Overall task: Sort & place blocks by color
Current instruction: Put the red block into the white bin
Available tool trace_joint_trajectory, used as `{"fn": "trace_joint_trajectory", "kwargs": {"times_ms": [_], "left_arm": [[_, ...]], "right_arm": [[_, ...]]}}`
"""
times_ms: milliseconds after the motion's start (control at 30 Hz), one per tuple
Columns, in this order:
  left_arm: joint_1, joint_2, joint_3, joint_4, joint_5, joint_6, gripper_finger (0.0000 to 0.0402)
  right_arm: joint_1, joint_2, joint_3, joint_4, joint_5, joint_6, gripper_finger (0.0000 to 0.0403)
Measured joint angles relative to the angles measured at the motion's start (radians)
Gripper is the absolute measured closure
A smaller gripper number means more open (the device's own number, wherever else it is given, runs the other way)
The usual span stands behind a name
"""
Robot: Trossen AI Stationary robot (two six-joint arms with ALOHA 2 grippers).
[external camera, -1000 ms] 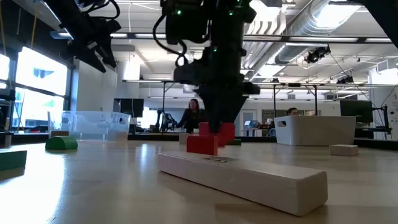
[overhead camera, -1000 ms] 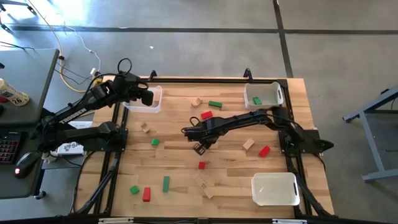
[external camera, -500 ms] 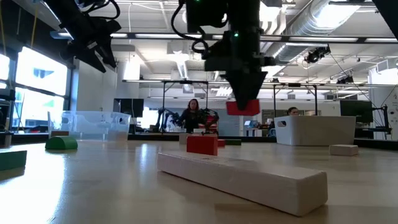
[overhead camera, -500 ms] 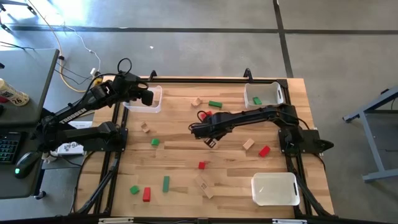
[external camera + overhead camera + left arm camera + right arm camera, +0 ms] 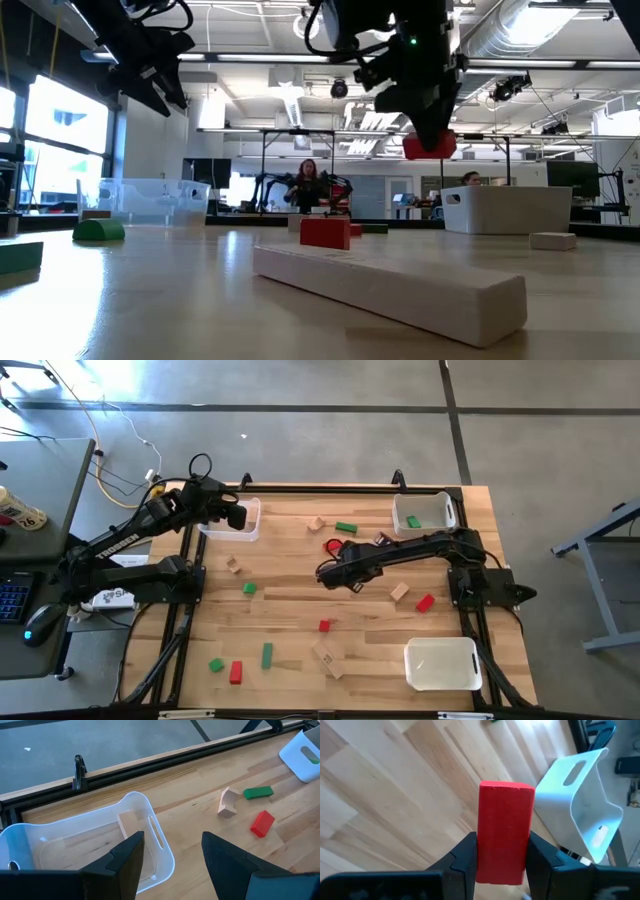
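A red block (image 5: 505, 831) is clamped between the right gripper's (image 5: 501, 862) fingers above the table (image 5: 290, 600) (left gripper (image 5: 170, 857) open, empty).

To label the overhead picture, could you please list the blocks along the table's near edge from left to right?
Green cube → red block → green bar → tan bar.

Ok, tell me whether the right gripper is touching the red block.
Touching. The right wrist view shows the right gripper clamping the red block between both fingers, lifted off the table.
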Motion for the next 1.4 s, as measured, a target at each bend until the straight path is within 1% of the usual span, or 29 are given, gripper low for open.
{"fn": "trace_joint_trajectory", "kwargs": {"times_ms": [100,233,333,467,633,833,1000,1100,1200,1400], "left_arm": [[0.000,0.000,0.000,0.000,0.000,0.000,0.0216],[0.000,0.000,0.000,0.000,0.000,0.000,0.0216],[0.000,0.000,0.000,0.001,-0.002,0.009,0.0216],[0.000,0.000,0.000,0.001,-0.001,0.016,0.0216],[0.000,0.000,0.000,0.001,-0.002,0.019,0.0216],[0.000,0.000,0.000,0.003,-0.002,0.033,0.0216],[0.000,0.000,0.000,0.021,-0.003,0.045,0.0216],[-0.001,0.000,0.000,0.039,-0.004,0.045,0.0216],[-0.010,0.000,0.000,0.039,0.001,0.025,0.0216],[-0.073,0.000,0.000,0.039,0.010,-0.062,0.0216]], "right_arm": [[-0.001,-0.016,-0.047,0.015,-0.003,0.000,0.0303],[0.001,-0.070,-0.206,0.035,-0.041,0.048,0.0303],[0.005,-0.161,-0.330,0.048,-0.089,0.114,0.0303],[0.015,-0.312,-0.475,0.116,-0.138,0.232,0.0303],[0.049,-0.509,-0.598,0.172,-0.213,0.360,0.0303],[0.142,-0.703,-0.650,0.183,-0.285,0.504,0.0303],[0.251,-0.809,-0.654,0.219,-0.285,0.560,0.0303],[0.315,-0.841,-0.655,0.255,-0.287,0.545,0.0303],[0.374,-0.853,-0.655,0.298,-0.316,0.497,0.0303],[0.464,-0.841,-0.655,0.364,-0.315,0.402,0.0302]]}}
